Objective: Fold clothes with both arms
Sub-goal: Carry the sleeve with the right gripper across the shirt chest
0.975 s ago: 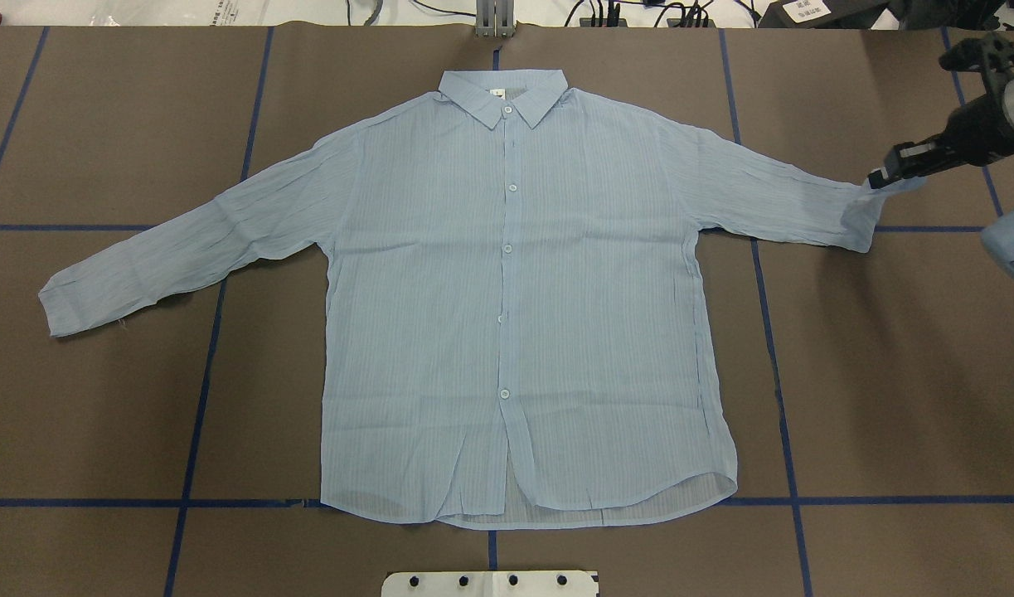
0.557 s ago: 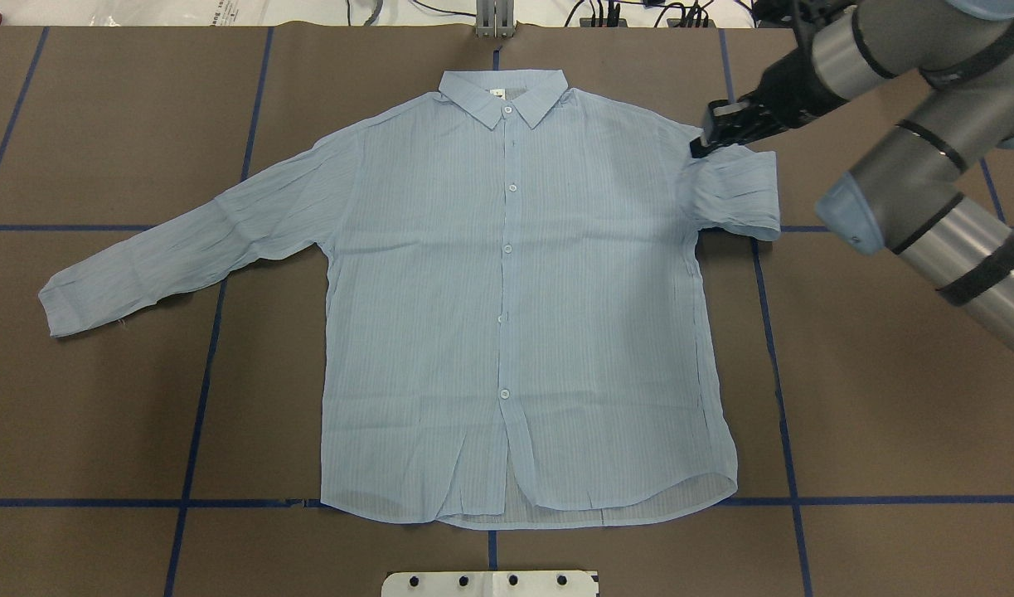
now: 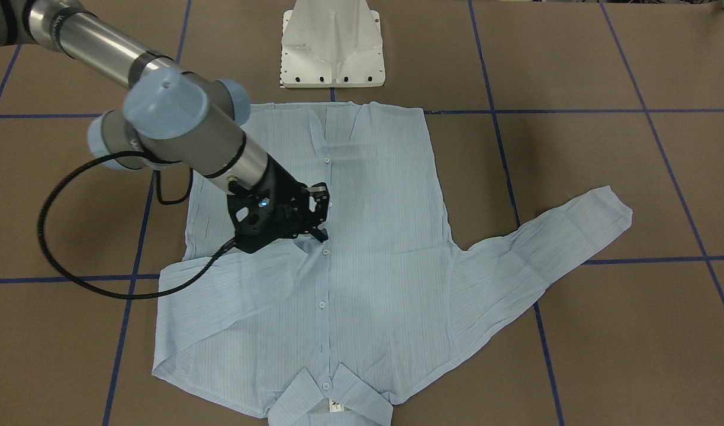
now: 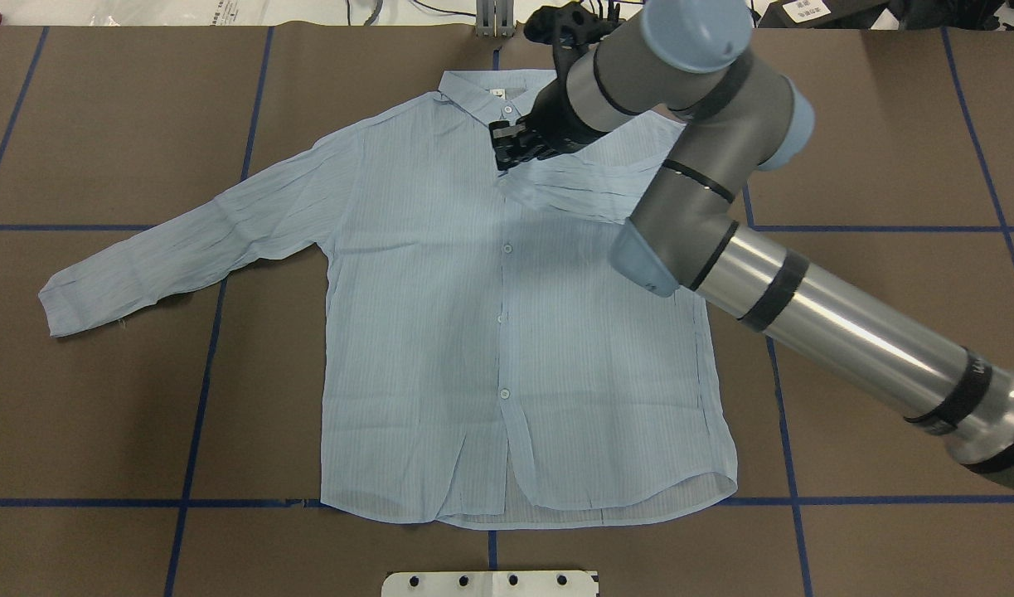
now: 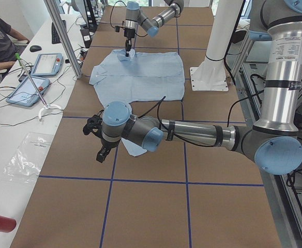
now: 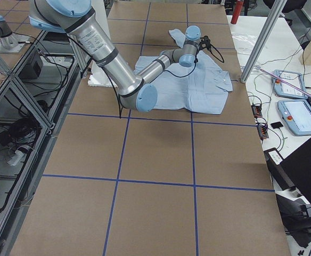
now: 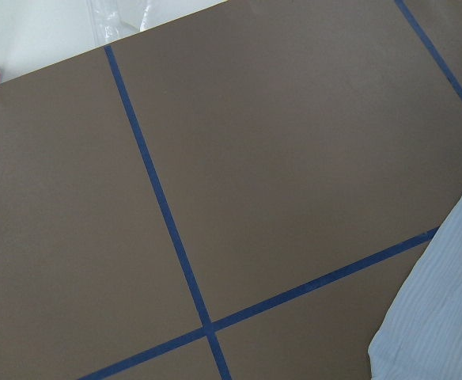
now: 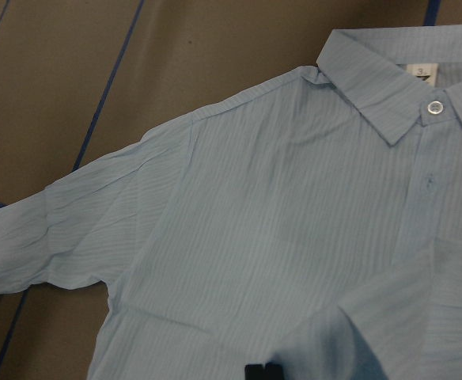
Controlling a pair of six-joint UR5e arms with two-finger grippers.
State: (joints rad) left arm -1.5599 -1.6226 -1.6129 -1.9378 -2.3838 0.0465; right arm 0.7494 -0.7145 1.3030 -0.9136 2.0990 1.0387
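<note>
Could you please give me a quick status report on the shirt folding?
Right gripper shut on shirt cuff, sleeve folded across chest. Left gripper hovering beside other sleeve; fingers unclear. No obstruction seen.

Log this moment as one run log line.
step: sleeve fold | right claw: gripping right-side sleeve over shirt front | left claw: beside flat left-side sleeve, state unclear

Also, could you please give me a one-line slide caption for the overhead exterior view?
Right gripper holds one sleeve cuff of the shirt over its button line, sleeve folded across the chest.
</note>
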